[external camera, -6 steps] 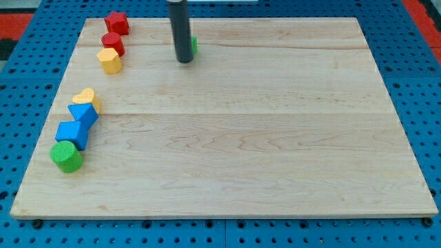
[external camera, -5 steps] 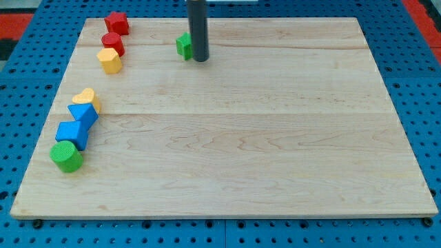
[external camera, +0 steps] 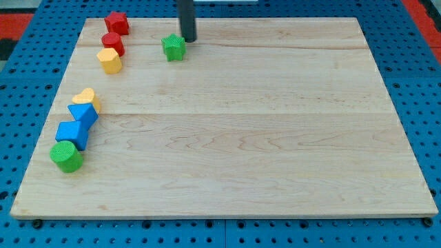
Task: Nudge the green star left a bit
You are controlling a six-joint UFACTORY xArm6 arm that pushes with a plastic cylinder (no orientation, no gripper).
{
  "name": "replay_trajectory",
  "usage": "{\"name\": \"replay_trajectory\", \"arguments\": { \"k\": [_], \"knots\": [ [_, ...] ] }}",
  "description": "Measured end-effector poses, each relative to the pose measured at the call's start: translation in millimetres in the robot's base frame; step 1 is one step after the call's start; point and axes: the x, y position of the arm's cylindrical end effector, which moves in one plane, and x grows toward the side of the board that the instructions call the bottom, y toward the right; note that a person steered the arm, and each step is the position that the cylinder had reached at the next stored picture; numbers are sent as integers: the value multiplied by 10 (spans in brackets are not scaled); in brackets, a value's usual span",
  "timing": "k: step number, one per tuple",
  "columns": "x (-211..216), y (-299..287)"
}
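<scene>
Wooden board (external camera: 227, 138) on blue pegboard. Green star (external camera: 173, 47) sits near top, w/ my tip (external camera: 187, 40) just beside its upper right, holding nothing. Nudge step looks underway; next probably a short, gentle push leftward, stopping short of red cylinder (external camera: 112, 43).

Single view: high, angled down, whole board (external camera: 275, 138) in frame.
</scene>
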Motion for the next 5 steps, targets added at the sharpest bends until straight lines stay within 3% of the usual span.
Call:
{"name": "replay_trajectory", "arguments": {
  "k": [1,3,5],
  "knots": [
    [-61,87],
    [-230,-910],
    [-564,-1263]
  ]
}}
